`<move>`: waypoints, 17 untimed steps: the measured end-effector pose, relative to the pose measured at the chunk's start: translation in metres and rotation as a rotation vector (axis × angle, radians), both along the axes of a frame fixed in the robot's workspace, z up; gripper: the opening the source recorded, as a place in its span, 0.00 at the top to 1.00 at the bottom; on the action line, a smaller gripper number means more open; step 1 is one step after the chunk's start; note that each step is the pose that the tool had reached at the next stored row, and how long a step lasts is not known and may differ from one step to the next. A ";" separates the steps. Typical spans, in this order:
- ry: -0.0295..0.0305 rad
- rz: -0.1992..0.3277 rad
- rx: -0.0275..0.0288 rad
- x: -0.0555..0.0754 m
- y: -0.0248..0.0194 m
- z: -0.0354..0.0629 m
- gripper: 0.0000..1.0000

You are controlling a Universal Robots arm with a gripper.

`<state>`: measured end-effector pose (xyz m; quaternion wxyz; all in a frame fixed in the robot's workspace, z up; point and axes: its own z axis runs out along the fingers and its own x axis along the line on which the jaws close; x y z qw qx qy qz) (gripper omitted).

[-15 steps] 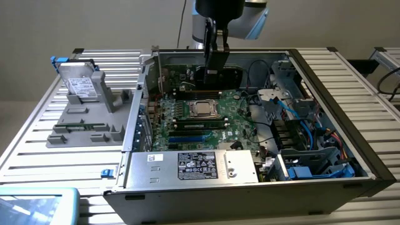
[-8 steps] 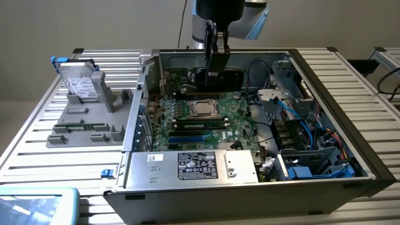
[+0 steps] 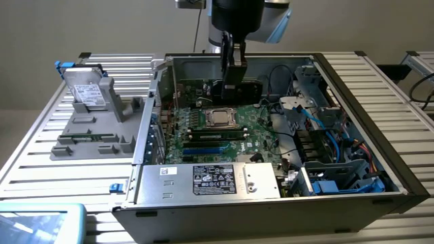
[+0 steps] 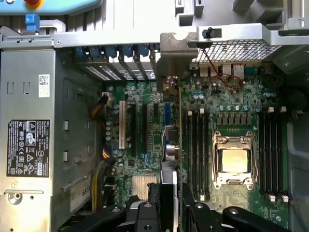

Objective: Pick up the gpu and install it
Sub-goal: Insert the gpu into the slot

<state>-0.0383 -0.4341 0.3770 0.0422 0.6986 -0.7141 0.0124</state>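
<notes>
The gpu (image 3: pixel 248 90) upright between the jaws

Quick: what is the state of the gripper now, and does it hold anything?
Gripper: closed on the gpu, held on edge over the motherboard.

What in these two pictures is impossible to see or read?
- Exterior view: the gpu and end effector hide part of the motherboard behind them.
- Wrist view: the gpu is edge-on, so its faces are hidden.
- Exterior view: print on the power supply label is too small to read.
</notes>
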 end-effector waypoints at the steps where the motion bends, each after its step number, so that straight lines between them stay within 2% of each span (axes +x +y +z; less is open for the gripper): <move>1: -0.0004 0.000 0.0000 -0.001 0.0000 -0.0013 0.72; 17: 0.0002 0.000 -0.0001 -0.001 0.0003 -0.0057 0.72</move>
